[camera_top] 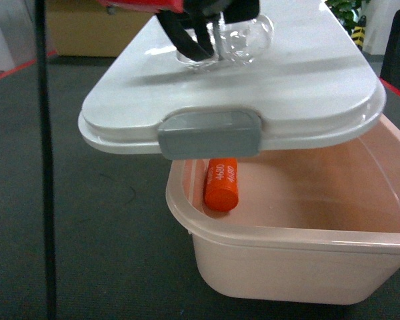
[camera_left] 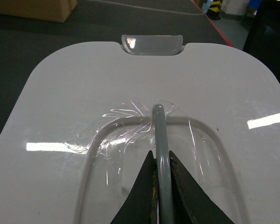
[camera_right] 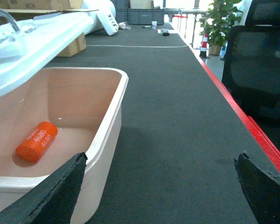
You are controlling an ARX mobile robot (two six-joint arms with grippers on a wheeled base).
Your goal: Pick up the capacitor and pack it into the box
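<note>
The left gripper [camera_left: 161,179] has its jaws closed on the grey handle [camera_left: 159,140] of the white lid [camera_left: 60,107]; a clear latch [camera_left: 151,44] lies beyond them.

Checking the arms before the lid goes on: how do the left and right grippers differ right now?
The left gripper is shut on the lid's grey handle, holding the white lid above the pink box; the right gripper is open and holds nothing. The left is over the box, the right beside it above the dark mat. Both have dark fingers.
</note>
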